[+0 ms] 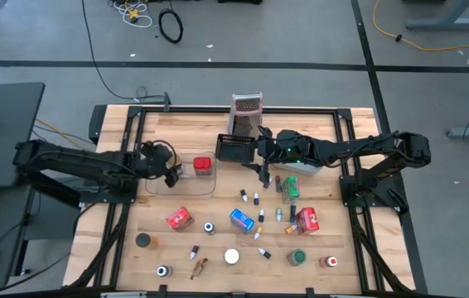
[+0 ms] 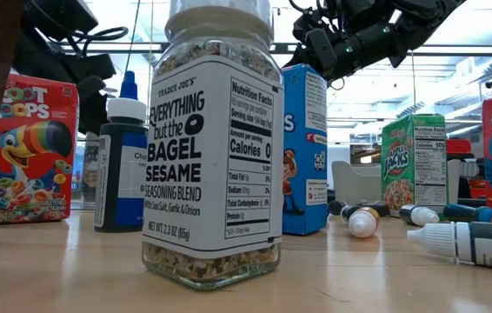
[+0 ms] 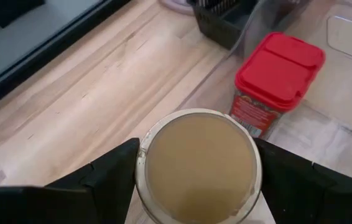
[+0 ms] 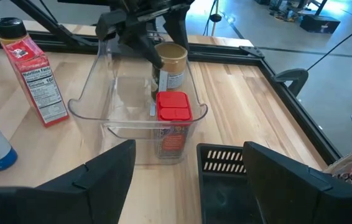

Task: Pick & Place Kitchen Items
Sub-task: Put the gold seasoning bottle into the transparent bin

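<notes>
Left gripper [image 4: 154,53] fingers [image 3: 111,168] grasping tan-lidded jar [image 3: 198,165] over clear tub [image 4: 89,93], beside red-lidded jar [image 3: 275,81]. Right gripper [image 1: 264,171] fingers released, above surface near black basket [image 1: 234,149].

Even overhead light fell on the bench [image 1: 218,248], shadows soft; bright windows glared behind the low view; the nearest jar [image 2: 214,139] stood sharp, the background blurred.

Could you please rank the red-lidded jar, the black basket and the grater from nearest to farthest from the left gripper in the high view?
1. Red-lidded jar: inside the clear tub, just right of the left gripper.
2. Black basket: farther right, past the tub.
3. Grater: farthest, behind the basket near the table's back edge.
</notes>
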You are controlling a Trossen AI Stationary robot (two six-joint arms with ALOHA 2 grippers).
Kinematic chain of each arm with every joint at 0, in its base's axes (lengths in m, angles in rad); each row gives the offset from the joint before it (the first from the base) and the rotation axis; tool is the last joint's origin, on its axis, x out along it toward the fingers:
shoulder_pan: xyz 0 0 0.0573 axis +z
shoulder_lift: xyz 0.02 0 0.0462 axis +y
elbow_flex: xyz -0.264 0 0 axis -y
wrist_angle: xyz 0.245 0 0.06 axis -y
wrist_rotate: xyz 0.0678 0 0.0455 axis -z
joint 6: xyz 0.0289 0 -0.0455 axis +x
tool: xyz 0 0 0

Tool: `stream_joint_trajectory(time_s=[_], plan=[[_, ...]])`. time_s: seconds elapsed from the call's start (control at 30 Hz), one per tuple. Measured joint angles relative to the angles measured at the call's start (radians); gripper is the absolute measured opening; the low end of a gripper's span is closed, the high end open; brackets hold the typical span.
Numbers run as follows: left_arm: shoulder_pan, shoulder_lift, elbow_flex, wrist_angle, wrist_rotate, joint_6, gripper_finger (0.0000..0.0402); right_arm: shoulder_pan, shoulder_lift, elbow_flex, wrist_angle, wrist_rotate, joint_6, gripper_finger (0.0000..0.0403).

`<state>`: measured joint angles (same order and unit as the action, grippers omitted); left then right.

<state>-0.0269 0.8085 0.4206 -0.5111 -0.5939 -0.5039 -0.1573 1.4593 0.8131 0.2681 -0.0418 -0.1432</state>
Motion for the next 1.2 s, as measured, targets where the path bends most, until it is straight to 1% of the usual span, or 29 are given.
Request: stream_joint_trajectory(time_s=[0.3, 0.53, 0.7, 0.87, 1.0, 1.2], plan=[[0.0, -0.006, -0.002, 0.01, 0.002, 0.034, 0.0297, 0.0, 0.0, 0.0, 0.0, 0.0, 0.0, 0.0307], [0.0, -0.004, 0.003, 0.038, -0.013, 0.161, 0.0297, 0.0, 0.0, 0.0, 0.0, 0.0, 0.0, 0.0307], [0.0, -0.004, 0.08, 0.027, 0.002, 0.239, 0.0297, 0.0, 0.0, 0.0, 0.0, 0.0, 0.0, 0.0307], [0.0, -0.004, 0.157, -0.043, 0.008, 0.268, 0.0297, 0.0, 0.0, 0.0, 0.0, 0.0, 0.0, 0.0307], [0.0, -0.004, 0.167, -0.094, 0.013, 0.23, 0.0298, 0.0, 0.0, 0.0, 0.0, 0.0, 0.0, 0.0307], [0.0, 0.005, 0.144, -0.172, 0.01, 0.062, 0.0298, 0.0, 0.0, 0.0, 0.0, 0.0, 0.0, 0.0307]])
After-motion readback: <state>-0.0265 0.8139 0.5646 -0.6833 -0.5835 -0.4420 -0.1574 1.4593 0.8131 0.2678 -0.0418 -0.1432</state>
